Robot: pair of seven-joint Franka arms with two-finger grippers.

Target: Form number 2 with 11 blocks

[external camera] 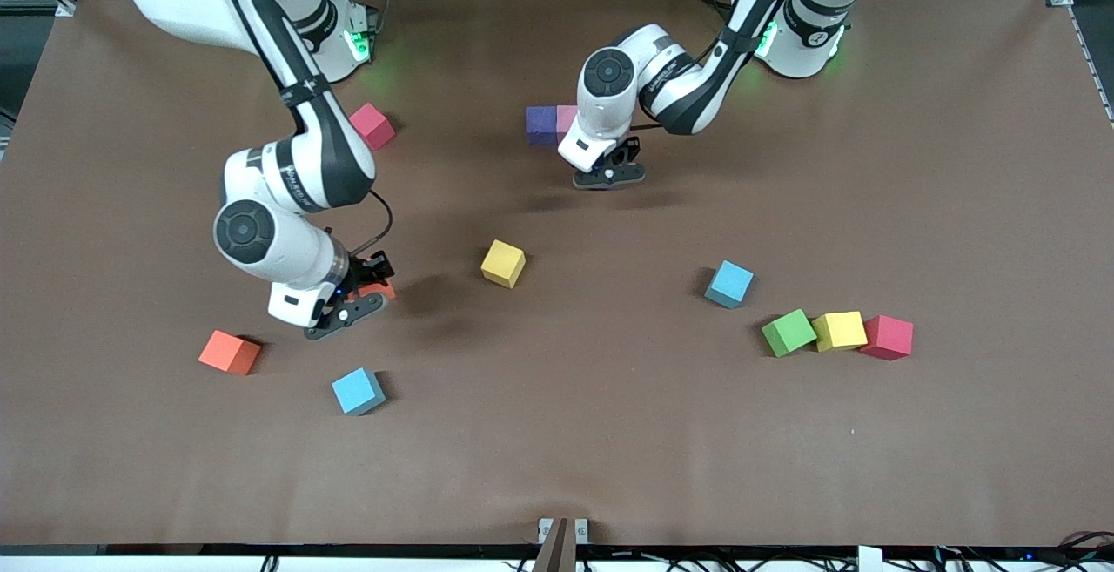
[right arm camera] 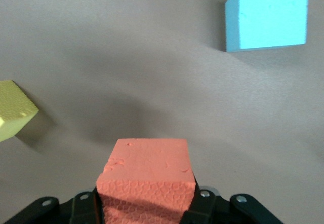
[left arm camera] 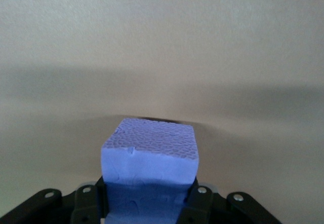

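Note:
My left gripper [external camera: 609, 173] is shut on a purple block [left arm camera: 149, 158], low over the table beside a purple block [external camera: 541, 124] and a pink block [external camera: 566, 119] that touch. My right gripper [external camera: 361, 298] is shut on an orange block [right arm camera: 147, 178], well above the table. Loose blocks lie around: yellow [external camera: 503, 263], sky-blue [external camera: 729, 284], green [external camera: 788, 332] touching another yellow [external camera: 840, 330], orange [external camera: 230, 352] and sky-blue [external camera: 358, 391]. No number 2 shape shows.
One crimson cube [external camera: 372, 125] sits near the right arm's base. Another crimson cube [external camera: 888, 337] touches the yellow block at the left arm's end. The brown table [external camera: 609, 433] is bare along the edge nearest the front camera.

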